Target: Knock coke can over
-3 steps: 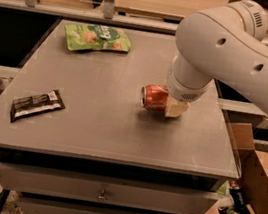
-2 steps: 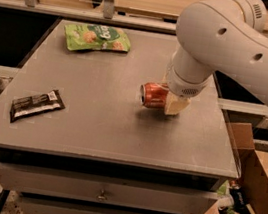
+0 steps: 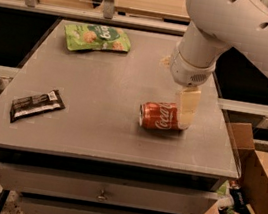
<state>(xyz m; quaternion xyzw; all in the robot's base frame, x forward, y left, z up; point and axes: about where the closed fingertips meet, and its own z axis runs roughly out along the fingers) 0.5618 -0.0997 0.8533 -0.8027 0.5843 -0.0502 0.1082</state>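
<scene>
The coke can (image 3: 160, 116) lies on its side on the grey table (image 3: 96, 123), right of the middle. Its silver top faces left and its white script faces the front. My gripper (image 3: 188, 109) hangs down from the white arm (image 3: 247, 31) and is right against the can's right end, just above the table top. Its cream tip overlaps the can's base.
A green snack bag (image 3: 96, 38) lies at the back left of the table. A black wrapped bar (image 3: 37, 105) lies at the front left. An open cardboard box (image 3: 243, 197) with items stands on the floor to the right. Drawers sit under the table top.
The can now lies a little nearer the table's front edge than before. The arm and gripper have risen slightly, and the gripper has opened fully.
</scene>
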